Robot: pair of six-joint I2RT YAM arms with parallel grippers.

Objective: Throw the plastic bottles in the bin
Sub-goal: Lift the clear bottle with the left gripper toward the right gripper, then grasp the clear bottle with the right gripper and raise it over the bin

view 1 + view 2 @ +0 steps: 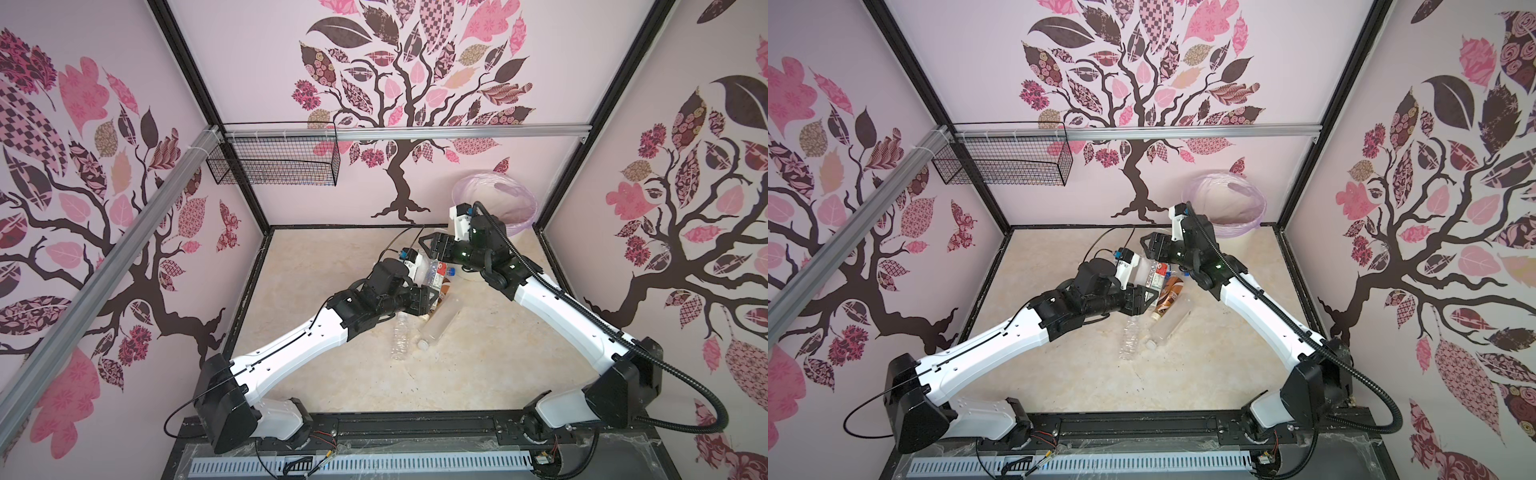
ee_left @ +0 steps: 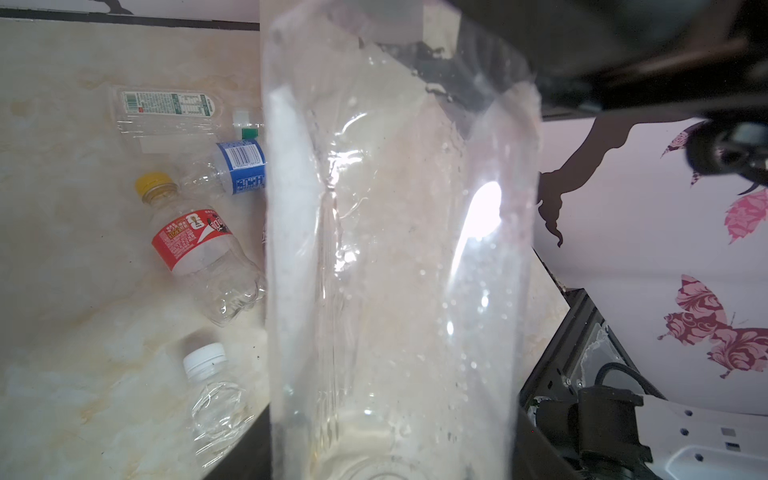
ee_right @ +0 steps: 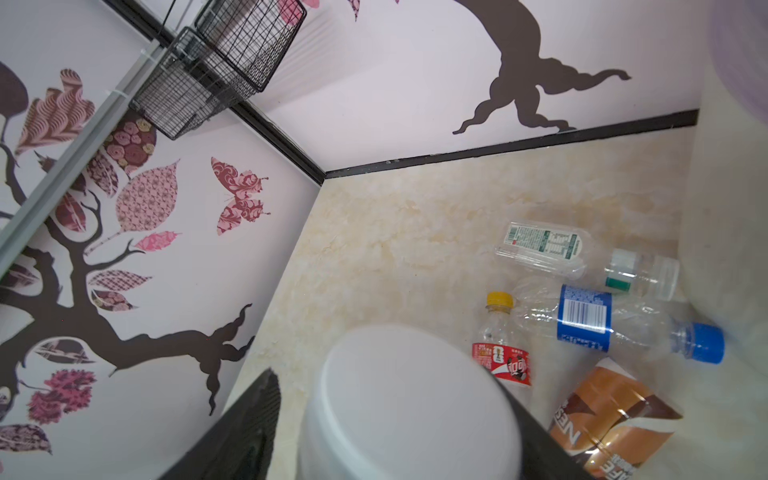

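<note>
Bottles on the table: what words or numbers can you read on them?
"NES" and "AFE": on the brown-label bottle, right wrist view; the rest is cut off.
Red-label bottle: print too blurred to read.
Blue-label bottle: barcode, digits too small.
Clear bottle with green print: too small to read.

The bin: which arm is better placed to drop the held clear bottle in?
Right, probably. The bin stands in the far right corner, behind the right gripper, which is at the bottle's end; the left gripper, holding it, is farther.
</note>
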